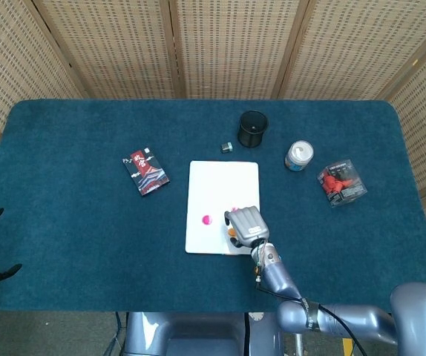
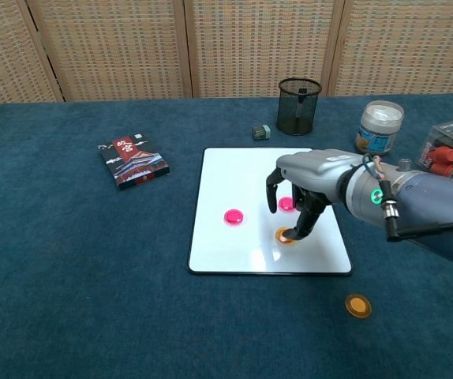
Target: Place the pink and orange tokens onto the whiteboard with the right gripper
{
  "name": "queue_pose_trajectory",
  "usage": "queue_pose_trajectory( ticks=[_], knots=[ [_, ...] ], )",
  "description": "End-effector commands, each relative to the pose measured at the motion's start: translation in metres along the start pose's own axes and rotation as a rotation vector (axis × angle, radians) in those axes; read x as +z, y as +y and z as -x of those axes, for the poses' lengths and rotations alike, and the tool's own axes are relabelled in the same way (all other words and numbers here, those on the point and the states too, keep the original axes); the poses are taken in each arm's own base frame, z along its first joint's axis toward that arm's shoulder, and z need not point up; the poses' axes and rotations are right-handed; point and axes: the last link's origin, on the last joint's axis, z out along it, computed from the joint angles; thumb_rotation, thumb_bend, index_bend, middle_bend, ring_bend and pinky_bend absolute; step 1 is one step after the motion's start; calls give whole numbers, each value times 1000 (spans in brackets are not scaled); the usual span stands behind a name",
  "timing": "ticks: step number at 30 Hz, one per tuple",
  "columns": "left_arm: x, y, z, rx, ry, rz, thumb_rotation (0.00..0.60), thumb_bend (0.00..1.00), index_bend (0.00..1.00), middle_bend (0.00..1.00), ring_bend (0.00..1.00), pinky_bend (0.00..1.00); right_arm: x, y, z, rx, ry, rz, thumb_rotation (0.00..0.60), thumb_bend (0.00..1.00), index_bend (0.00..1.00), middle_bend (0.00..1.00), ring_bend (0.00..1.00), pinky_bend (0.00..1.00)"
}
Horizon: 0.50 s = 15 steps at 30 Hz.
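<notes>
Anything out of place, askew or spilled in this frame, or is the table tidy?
Nothing is spilled or damaged. One orange token lies on the blue cloth off the whiteboard's near corner, simply not yet placed. The right hand presses another orange token onto the board beside two pink tokens.

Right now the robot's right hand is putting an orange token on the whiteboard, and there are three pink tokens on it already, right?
Nearly. The right hand does hold an orange token down on the whiteboard, but the chest view shows only two pink tokens there, one clear to see and one partly behind the fingers.
</notes>
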Motion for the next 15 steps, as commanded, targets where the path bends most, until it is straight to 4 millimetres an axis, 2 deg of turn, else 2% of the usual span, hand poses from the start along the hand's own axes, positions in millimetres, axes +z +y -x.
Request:
queue_pose_trajectory(
  ticks=[1, 9, 15],
  knots=[
    [0, 0, 0, 0, 0, 0, 600, 0, 0, 0, 0, 0, -1, 0, 0, -11, 3, 4, 600, 312, 385, 962, 1000, 1000],
    [-2, 1, 0, 1, 2, 6, 600, 0, 0, 0, 0, 0, -19, 10, -3, -11, 9, -6, 600, 319, 369, 962, 1000, 1000],
    [-3, 2, 0, 1, 2, 14, 600, 0, 0, 0, 0, 0, -58, 38, 6, 20, -20, -36, 600, 323, 369, 962, 1000, 1000]
  ],
)
